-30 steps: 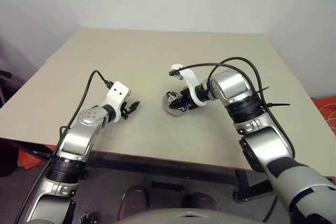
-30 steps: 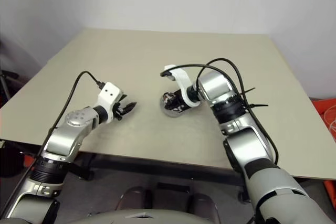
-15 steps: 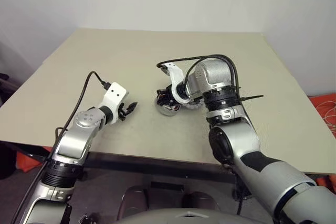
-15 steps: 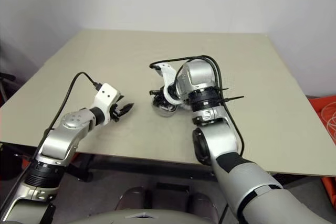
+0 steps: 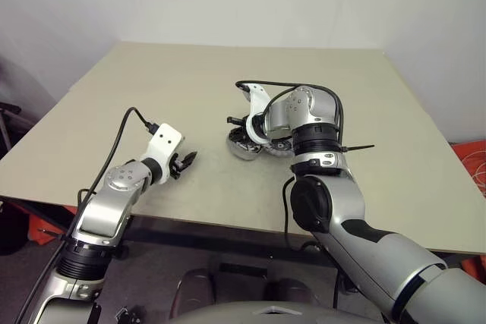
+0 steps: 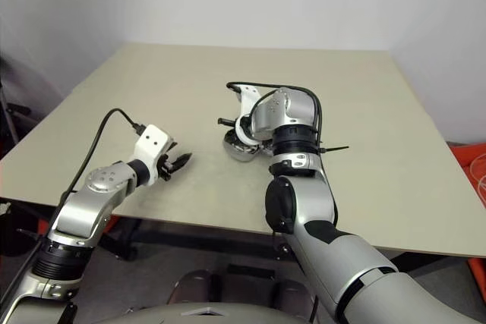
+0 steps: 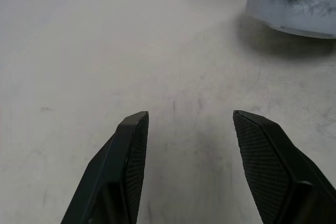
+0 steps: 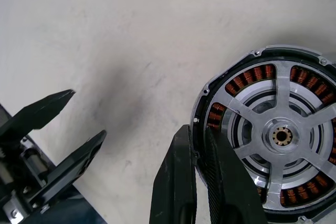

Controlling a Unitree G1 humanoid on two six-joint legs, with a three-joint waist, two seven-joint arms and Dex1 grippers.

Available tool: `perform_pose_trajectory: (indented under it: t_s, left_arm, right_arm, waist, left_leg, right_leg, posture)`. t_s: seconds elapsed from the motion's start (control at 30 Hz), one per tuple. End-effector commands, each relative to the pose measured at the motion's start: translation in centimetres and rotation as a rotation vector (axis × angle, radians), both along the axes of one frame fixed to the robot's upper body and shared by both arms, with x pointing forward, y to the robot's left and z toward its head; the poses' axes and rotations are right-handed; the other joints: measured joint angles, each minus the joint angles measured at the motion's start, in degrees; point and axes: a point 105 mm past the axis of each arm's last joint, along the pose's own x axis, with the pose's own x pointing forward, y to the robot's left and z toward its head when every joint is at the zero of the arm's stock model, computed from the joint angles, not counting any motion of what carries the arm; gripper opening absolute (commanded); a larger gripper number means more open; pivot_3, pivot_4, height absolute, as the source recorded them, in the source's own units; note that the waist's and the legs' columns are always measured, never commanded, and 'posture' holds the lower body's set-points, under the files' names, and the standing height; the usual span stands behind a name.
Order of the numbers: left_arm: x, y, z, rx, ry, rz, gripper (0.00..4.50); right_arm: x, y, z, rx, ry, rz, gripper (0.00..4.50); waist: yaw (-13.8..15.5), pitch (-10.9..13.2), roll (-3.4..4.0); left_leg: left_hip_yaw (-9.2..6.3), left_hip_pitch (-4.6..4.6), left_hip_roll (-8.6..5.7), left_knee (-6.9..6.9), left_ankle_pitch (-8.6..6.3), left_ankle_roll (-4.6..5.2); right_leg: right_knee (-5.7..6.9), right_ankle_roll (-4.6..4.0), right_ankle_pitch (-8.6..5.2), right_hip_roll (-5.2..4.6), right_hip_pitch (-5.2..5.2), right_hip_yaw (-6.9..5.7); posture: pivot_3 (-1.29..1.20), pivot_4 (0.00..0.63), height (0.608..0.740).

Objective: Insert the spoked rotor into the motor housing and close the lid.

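Near the middle of the beige table (image 5: 357, 165) is the motor housing (image 8: 273, 145), and everything else is placed from it. Compared with a second ago, the right arm has swung in from the right side and folded over the housing, its wrist rolled so that the white camera bracket now stands behind the housing rather than to its right. The left gripper (image 5: 184, 161) sits about where it was, well to the left of the housing and apart from it.

The housing is held tilted above the table with its open face turned up, so its axis leans; being round, it has no long side to speak of. It is a short cylinder with a dark rim, a ring of copper-coloured windings and, seated inside, the spoked rotor (image 8: 287, 109), a shiny silver wheel with wide spokes around a small toothed hub.

The right gripper (image 8: 202, 174) has its two black fingers closed on the housing's left edge, pinching the rim. The left gripper's fingers (image 7: 131, 145) stand partly apart over bare table, holding nothing.
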Motion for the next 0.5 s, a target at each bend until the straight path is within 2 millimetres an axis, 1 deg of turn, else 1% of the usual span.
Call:
perform_pose_trajectory:
  t_s: [0.03, 0.1, 0.17, 0.33, 0.43, 0.47, 0.5]
  left_arm:
    - [0.3, 0.4, 1.3, 0.021, -0.050, 0.010, 2.72]
    - [0.3, 0.3, 1.3, 0.021, -0.051, 0.010, 2.72]
    - [0.4, 0.3, 1.4, 0.022, -0.053, 0.008, 2.72]
    - [0.6, 0.2, 1.4, 0.026, -0.054, 0.005, 2.72]
    - [0.7, 0.2, 1.4, 0.026, -0.054, 0.003, 2.72]
    - [0.7, 0.2, 1.4, 0.025, -0.054, 0.001, 2.72]
    - [0.8, 0.2, 1.4, 0.025, -0.054, 0.000, 2.72]
  right_arm:
    - [-1.4, 4.1, -0.1, 0.005, -0.003, 0.074, 0.01]
    - [-1.5, 4.3, 0.0, 0.013, -0.005, 0.083, 0.01]
    - [-1.8, 4.5, 0.2, 0.032, -0.007, 0.110, 0.73]
    - [-2.5, 4.8, 0.7, 0.020, 0.003, 0.155, 2.32]
    - [-2.9, 5.1, 1.2, 0.038, 0.014, 0.184, 3.41]
    - [-3.2, 5.3, 1.5, 0.049, 0.020, 0.206, 3.70]
    - [-3.4, 5.5, 1.8, 0.061, 0.021, 0.229, 3.70]
  waist:
    - [0.01, 0.00, 0.00]
    - [-0.01, 0.00, 0.00]
    - [-0.04, 0.00, 0.00]
    - [-0.18, 0.00, 0.00]
    - [-0.19, 0.00, -0.01]
    - [-0.19, 0.00, -0.01]
    - [-0.20, 0.00, 0.00]
  left_leg:
    - [-0.01, 0.00, 0.00, 0.00, 0.00, 0.00]
    - [-0.02, 0.00, 0.00, 0.00, 0.01, -0.02]
    - [-0.03, -0.01, 0.00, 0.00, 0.01, -0.03]
    - [-0.04, -0.13, 0.01, -0.02, 0.09, -0.14]
    - [-0.05, -0.24, 0.02, -0.10, 0.06, -0.10]
    - [-0.05, -0.26, 0.02, -0.11, 0.04, -0.06]
    - [-0.05, -0.27, 0.03, -0.11, 0.03, -0.05]
  right_leg:
    - [0.00, 0.00, 0.00, 0.00, 0.01, 0.00]
    - [0.01, 0.01, 0.00, 0.00, 0.02, -0.01]
    - [0.01, 0.01, 0.00, 0.00, 0.01, -0.01]
    - [0.12, 0.01, 0.01, 0.01, -0.18, -0.01]
    - [0.15, 0.06, 0.06, 0.05, -0.31, -0.01]
    - [0.16, 0.06, 0.06, 0.07, -0.33, -0.01]
    - [0.17, 0.05, 0.06, 0.08, -0.35, -0.01]
  posture:
    - [0.00, 0.000, 0.740]
    - [0.00, 0.000, 0.740]
    - [0.00, 0.000, 0.740]
    - [0.00, 0.000, 0.740]
    - [0.00, 0.000, 0.740]
    - [0.00, 0.000, 0.740]
    - [0.00, 0.000, 0.740]
